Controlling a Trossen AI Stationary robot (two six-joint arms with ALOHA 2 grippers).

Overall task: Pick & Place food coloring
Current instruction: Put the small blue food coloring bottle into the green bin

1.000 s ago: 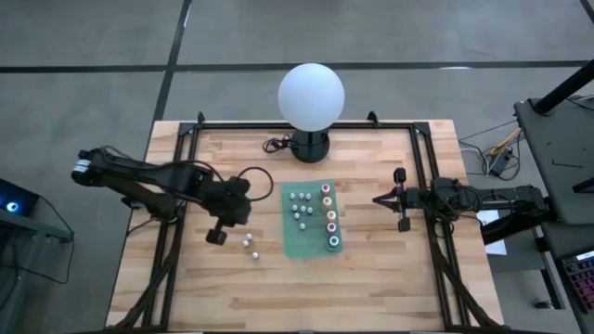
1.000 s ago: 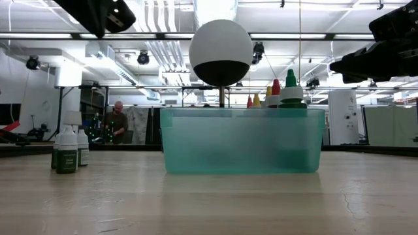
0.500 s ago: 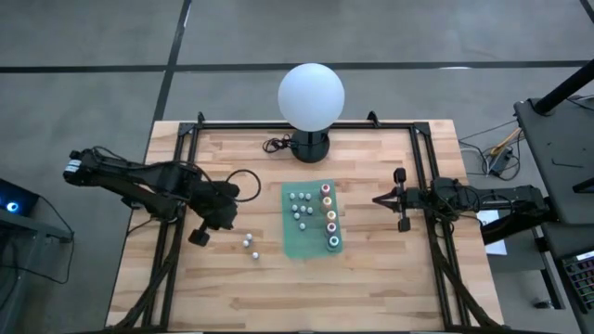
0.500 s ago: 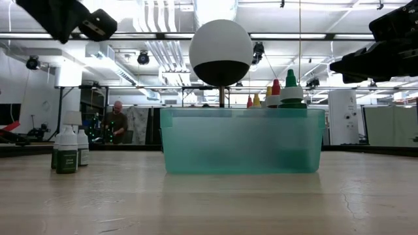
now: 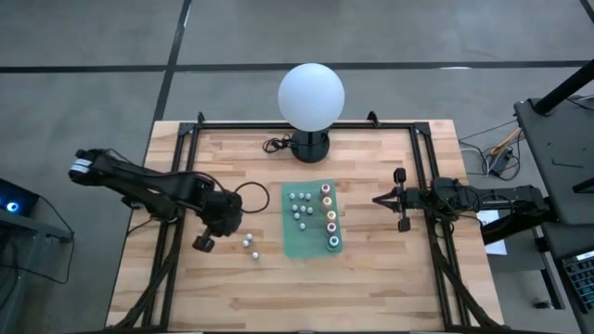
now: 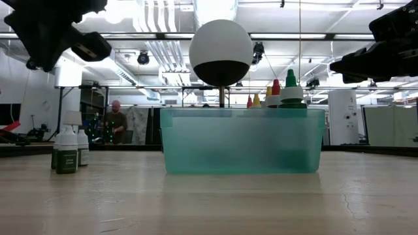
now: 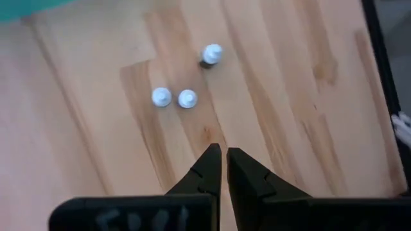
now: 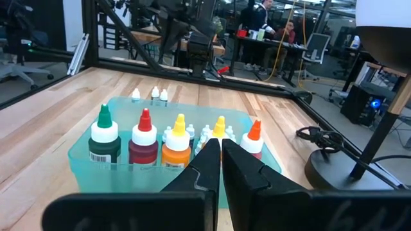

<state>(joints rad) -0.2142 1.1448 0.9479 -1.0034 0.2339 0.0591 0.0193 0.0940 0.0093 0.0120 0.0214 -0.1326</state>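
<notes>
Three small whitish food coloring bottles stand upright on the bare wood, left of a green translucent tub; two of them show near the low view's left edge. My left gripper hovers shut above the table, a little left of these bottles, fingertips pointing down. Inside the tub stand five bottles with coloured tops and several whitish ones. My right gripper waits shut, level, right of the tub.
A big white globe lamp stands on a dark base at the table's far edge, its cable beside it. Black rails run along the table's left and right sides. Bare wood lies toward the near edge.
My left gripper has moved a little toward the table's left and near edges and come down, staying shut. The bottles, the tub and my right arm have kept still.
</notes>
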